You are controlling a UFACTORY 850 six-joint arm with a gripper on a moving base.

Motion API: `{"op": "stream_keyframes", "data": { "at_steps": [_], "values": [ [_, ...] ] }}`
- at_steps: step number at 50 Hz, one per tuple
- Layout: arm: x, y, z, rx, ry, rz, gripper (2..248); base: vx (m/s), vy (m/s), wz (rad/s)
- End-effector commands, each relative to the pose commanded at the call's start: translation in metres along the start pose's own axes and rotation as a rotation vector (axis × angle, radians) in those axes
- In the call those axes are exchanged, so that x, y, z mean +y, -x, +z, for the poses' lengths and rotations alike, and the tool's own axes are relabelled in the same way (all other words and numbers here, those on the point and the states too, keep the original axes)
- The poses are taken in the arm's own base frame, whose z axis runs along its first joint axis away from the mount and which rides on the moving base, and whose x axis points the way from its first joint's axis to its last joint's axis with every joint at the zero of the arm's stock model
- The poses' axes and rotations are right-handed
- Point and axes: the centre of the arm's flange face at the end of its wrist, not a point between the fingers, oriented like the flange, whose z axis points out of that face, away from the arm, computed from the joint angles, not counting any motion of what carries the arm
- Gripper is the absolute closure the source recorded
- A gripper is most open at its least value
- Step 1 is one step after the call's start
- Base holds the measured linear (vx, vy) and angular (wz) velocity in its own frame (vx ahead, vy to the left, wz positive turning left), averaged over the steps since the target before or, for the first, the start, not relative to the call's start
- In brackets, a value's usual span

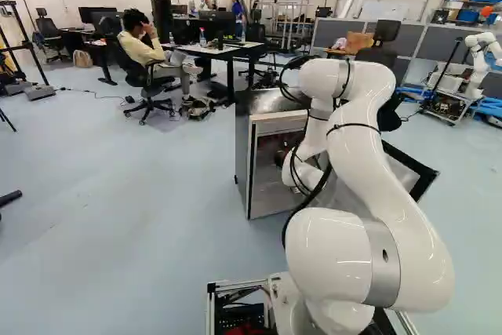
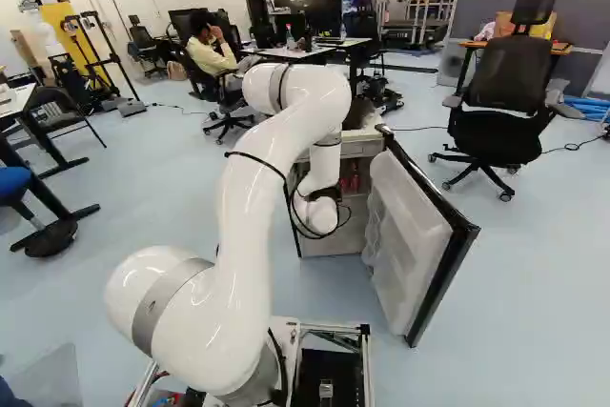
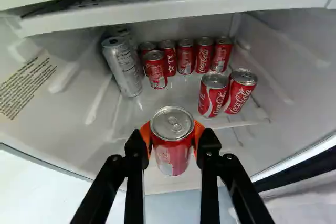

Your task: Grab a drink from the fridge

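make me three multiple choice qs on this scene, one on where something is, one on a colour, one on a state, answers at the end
1. Where is the red can nearest the wrist camera?
A) on the floor
B) between the fingers of the gripper
C) on a table

2. What colour is the tall can beside the short red cans?
A) silver
B) green
C) yellow

3. How does the fridge door stand?
A) fully shut
B) lying flat on the floor
C) swung open

Key:
1: B, the wrist view shows an orange pad against each side of it.
2: A, its side and top look silvery in the wrist view.
3: C, the right base view shows its white inner face turned out from the fridge.
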Motion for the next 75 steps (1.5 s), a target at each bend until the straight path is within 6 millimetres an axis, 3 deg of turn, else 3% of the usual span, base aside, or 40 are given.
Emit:
{"op": "stream_keyframes", "data": {
  "at_steps": [75],
  "values": [
    [-0.019, -0.059, -0.131, 0.007, 0.043, 0.02, 151, 0.0, 0.0, 0.0]
  ]
}}
